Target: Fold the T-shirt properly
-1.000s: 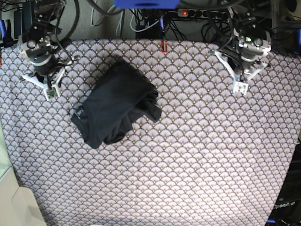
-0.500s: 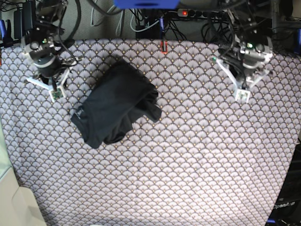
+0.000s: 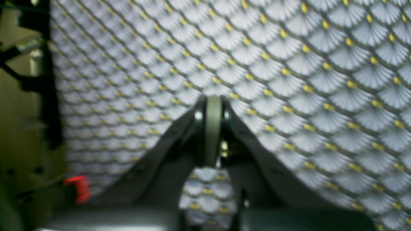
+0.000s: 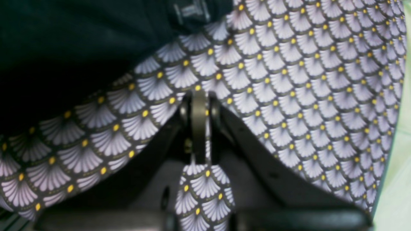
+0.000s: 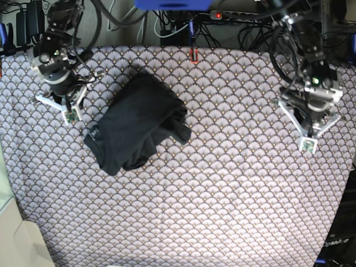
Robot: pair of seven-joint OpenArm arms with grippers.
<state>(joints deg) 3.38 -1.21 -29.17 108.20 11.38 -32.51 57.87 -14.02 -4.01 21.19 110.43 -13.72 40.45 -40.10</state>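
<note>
Black cloth, the T-shirt point(image 5: 136, 125), is lying bunched on the worktop point(image 5: 222, 194), just beside the closed, empty right tool point(image 5: 71, 114); the closed left tool point(image 5: 307, 146) is hovering well apart.

Left claw point(image 5: 307, 146) over the table's right side, right claw point(image 5: 71, 115) slightly nearer the T-shirt point(image 5: 136, 123).

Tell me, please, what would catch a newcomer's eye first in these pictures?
First, the dark T-shirt, lying crumpled in a heap left of centre in the base view on the fan-patterned tablecloth. Next, the two arms at the far corners: the right gripper close beside the shirt, the left gripper far off over bare cloth, both shut and holding nothing.
</note>
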